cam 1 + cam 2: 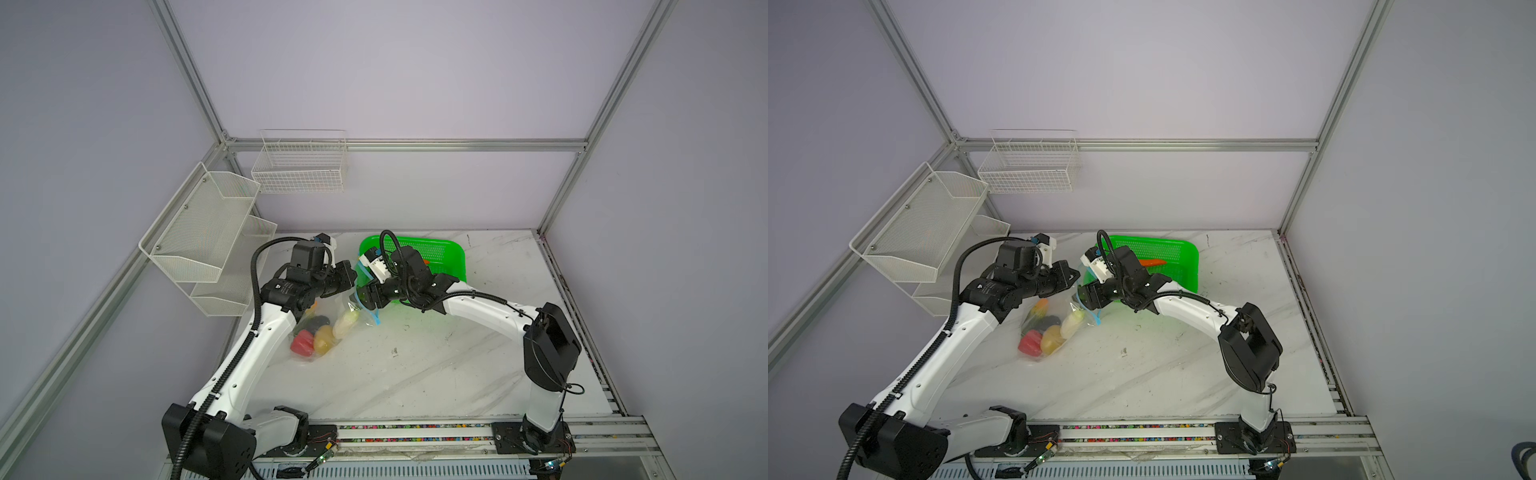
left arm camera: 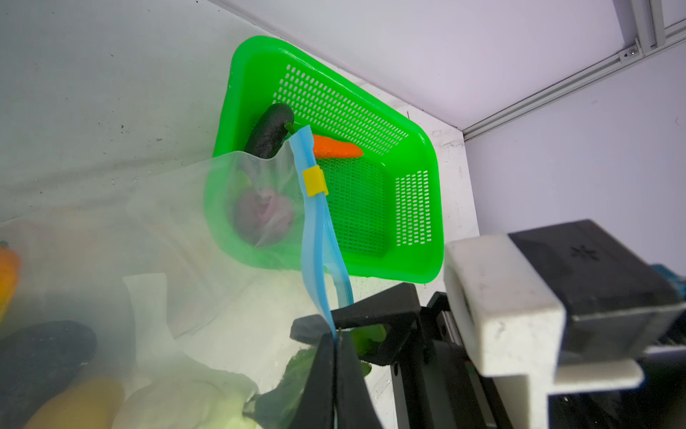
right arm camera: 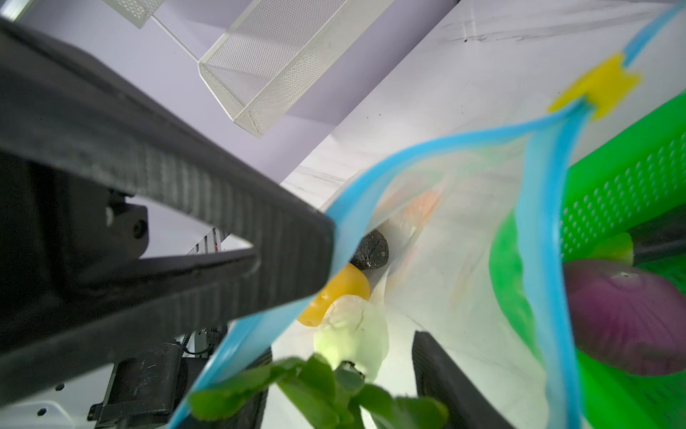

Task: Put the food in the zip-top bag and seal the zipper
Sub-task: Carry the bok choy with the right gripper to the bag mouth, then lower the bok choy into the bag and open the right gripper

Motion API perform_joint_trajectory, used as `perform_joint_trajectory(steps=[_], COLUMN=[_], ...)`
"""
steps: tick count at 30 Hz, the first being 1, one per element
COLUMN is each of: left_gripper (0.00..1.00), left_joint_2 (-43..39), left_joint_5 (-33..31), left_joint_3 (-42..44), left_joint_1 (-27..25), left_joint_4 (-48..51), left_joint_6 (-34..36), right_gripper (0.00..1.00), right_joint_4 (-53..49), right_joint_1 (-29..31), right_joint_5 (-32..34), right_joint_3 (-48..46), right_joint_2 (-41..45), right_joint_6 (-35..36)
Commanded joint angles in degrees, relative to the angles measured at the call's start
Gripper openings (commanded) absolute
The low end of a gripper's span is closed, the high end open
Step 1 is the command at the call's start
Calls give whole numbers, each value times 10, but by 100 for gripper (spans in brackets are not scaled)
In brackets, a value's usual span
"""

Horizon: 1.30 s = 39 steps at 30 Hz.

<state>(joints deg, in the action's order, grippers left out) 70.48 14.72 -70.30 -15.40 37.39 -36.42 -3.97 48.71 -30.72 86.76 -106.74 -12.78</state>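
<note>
Nearest on the counter (image 1: 415,365), low in the zip-top bag (image 2: 167,230) and already packed: red pepper (image 1: 302,343) and yellow potato (image 1: 324,338) side by side, then dark eggplant (image 1: 317,322) and white radish (image 1: 345,325) just behind. Higher up, at the bag's mouth: left end effector (image 2: 336,334) with jaws pressed together, pinching one lip of the blue zipper (image 2: 315,237) and holding the mouth raised and agape. Parked at the joined far end of the strip: the yellow slider (image 2: 315,181), hence unsealed. Just beside the left one, poked into that mouth: right end effector (image 3: 341,371), jaws spread, with a green leafy piece (image 3: 326,393) between them; contact with either pad impossible to judge. Judged as the filling step, at the drop of the leafy piece into the bag. Just behind the mouth: the green basket (image 2: 432,193), holding an orange carrot (image 2: 336,148), a dark green piece (image 2: 271,130) and a purple onion (image 3: 623,315), so probably a little past halfway on the food. Next, by this reading: draw the right end effector back out without snagging the film, reach to the basket for one of the three, keep the left pinch firm against a collapse of the opening. Only after the last piece: run the slider along the whole strip.
</note>
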Motion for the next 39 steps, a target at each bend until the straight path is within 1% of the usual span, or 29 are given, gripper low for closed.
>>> perform_joint_trajectory(steps=[1, 4, 7, 13, 18, 20, 22, 28, 34, 39], left_gripper=[0, 0, 0, 0, 0, 0, 0, 0, 0, 0], left_joint_2=[-11, -8, -7, -19, -26, -26, -27, -25, -25, -25], left_joint_5=[6, 8, 13, 11, 10, 9, 8, 7, 6, 4], left_joint_3=[-47, -51, -52, -45, -43, -42, -42, -35, -29, -29], left_joint_1=[3, 3, 3, 3, 3, 3, 3, 3, 4, 4], left_joint_4=[-22, -21, -23, -22, -22, -22, -22, -26, -31, -33], left_joint_6=[-2, -2, -4, -6, -7, -6, -5, -6, -7, -8], right_gripper=[58, 57, 57, 52, 51, 53, 58, 72, 78, 84], right_joint_4=[-12, -13, 11, -9, -19, -30, -41, -75, -123, -144], right_joint_1=[4, 5, 5, 5, 5, 5, 4, 5, 4, 3], right_joint_5=[-9, -10, -10, -10, 4, 7, 11, 59, 102, 139], right_joint_3=[22, 24, 26, 89, 130, 141, 147, 150, 170, 164], right_joint_2=[0, 3, -6, -63, -86, -89, -86, -43, -17, 13], right_joint_6=[8, 6, -5, -11, -4, 0, 8, 45, 74, 80])
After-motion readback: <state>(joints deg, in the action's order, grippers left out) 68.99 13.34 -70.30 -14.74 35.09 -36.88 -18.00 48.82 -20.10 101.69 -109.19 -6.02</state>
